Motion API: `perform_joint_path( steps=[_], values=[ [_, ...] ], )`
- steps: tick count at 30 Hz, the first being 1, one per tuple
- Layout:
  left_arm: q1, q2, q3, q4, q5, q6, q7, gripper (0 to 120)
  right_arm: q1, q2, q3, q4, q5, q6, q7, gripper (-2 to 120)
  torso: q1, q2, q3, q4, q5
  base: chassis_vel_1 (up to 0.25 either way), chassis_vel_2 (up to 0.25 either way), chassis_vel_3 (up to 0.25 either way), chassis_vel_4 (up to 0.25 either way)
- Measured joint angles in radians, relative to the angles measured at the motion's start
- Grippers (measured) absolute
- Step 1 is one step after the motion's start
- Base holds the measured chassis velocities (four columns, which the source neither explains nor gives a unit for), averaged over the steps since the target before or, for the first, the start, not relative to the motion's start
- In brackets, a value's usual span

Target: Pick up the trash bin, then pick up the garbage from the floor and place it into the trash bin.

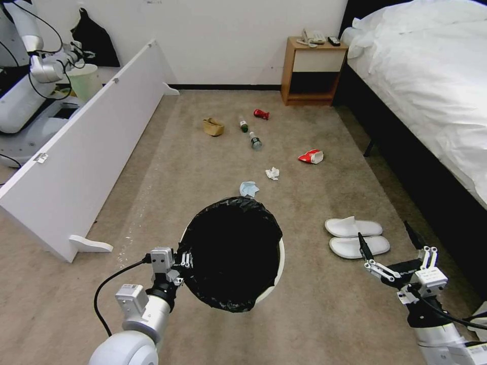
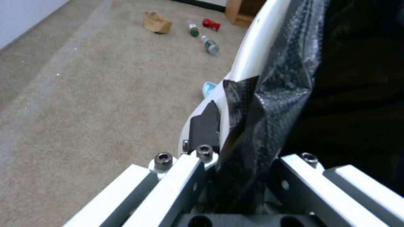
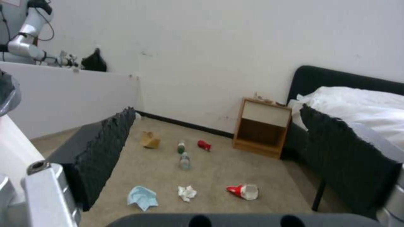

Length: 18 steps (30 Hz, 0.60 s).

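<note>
1. The left gripper (image 1: 183, 261) pinches the near-left rim of the round white plastic trash bin (image 1: 278, 263) — one black pad outside the wall, the crinkly black liner bag (image 1: 231, 251) caught in the bite. In the left wrist view the rim and folded bag run straight between the white finger links. Judging by the mouth facing the head camera, the bin is carried off the beige carpet (image 1: 167, 167) so that litter can be dropped straight in.

2. The right gripper (image 1: 393, 256) hangs empty, fingers spread wide, near the pair of white fabric slippers (image 1: 355, 235) that lie side by side by the bed's dark base — apparently readied for a first pick.

3. The rest of the garbage is strewn up the carpet's middle: a crumpled blue face mask (image 1: 248, 188) just beyond the bin, a ball of white tissue (image 1: 273, 173), a red-and-white snack packet (image 1: 311, 156), two clear plastic bottles with green labels (image 1: 249, 133), a crushed red wrapper (image 1: 261, 114) and a tan paper bag (image 1: 213, 126) toward the carpet's far edge. Nothing has been collected yet, by the look of it.

4. No brand or label text is legible on the bottles or the packet; faint lettering on the right gripper's body cannot be read.
</note>
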Motion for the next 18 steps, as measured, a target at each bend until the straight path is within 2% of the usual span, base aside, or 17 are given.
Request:
perform_joint_path(
  steps=[18],
  values=[
    [-0.002, -0.012, 0.000, 0.007, 0.006, -0.003, 0.002, 2, 0.008, -0.003, 0.000, 0.004, 0.001, -0.026, -0.003, 100, 0.000, 0.000, 0.000, 0.0000, 0.0004, 0.000, 0.000, 0.000, 0.000]
  ],
)
